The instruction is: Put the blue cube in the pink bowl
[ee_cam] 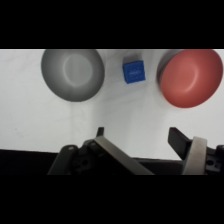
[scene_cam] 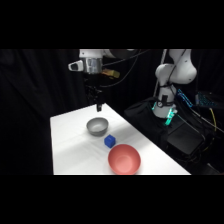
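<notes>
Both bowls have nothing in them: the pink bowl and the smaller grey bowl. The blue cube sits on the white table between them, not touching either. The gripper hangs up high over the table's far edge, behind the grey bowl, pointing down with its fingers spread apart and holding nothing.

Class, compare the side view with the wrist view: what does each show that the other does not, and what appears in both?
Only the side view shows the arm's base, the cables beside the table and the tool hanging high above the table's far end. Only the wrist view shows the open fingers close up. Both show the grey bowl, the blue cube and the pink bowl on the white table, the cube between the bowls.
</notes>
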Motion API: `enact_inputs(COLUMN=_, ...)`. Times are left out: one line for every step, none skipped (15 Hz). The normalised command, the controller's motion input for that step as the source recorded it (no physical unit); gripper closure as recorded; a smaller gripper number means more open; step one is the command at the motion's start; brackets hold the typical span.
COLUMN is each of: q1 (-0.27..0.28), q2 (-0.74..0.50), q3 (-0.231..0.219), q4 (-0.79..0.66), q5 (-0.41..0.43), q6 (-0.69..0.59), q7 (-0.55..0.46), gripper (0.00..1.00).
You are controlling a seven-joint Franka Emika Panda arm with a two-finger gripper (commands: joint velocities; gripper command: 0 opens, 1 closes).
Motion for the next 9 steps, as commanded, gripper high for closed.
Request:
enact_inputs(q1=-0.004, q2=-0.01, q3=0.013, q4=-0.02, q5=-0.041, q6=0.05, q7=0.05, gripper=0.0)
enact_inputs(q1=0.004, q2=-0.01, q3=0.018, q4=-0.03, q5=-0.069, q6=0.07, q7=0.06, gripper=0.0)
enact_inputs(q1=0.013, q2=-0.01, q3=0.027, q4=-0.04, q5=-0.065, q6=0.07, q7=0.05, gripper=0.0)
enact_inputs(q1=0.025, q2=-0.01, q3=0.032, q4=-0.07, q5=-0.102, q6=0.09, q7=0.08, gripper=0.0)
enact_inputs(q1=0.032, q2=-0.01, q3=0.037, q4=-0.09, q5=-0.087, q6=0.11, q7=0.07, gripper=0.0)
enact_inputs(q1=0.043, q2=-0.02, q3=0.041, q4=-0.11, q5=-0.095, q6=0.14, q7=0.08, gripper=0.0)
enact_inputs(q1=0.055, q2=-0.02, q3=0.047, q4=-0.14, q5=-0.096, q6=0.21, q7=0.1, gripper=0.0)
enact_inputs(q1=0.056, q2=-0.02, q3=0.045, q4=-0.14, q5=-0.077, q6=0.22, q7=0.08, gripper=0.0)
enact_inputs(q1=0.058, q2=-0.01, q3=0.046, q4=-0.16, q5=-0.081, q6=0.26, q7=0.06, gripper=0.0)
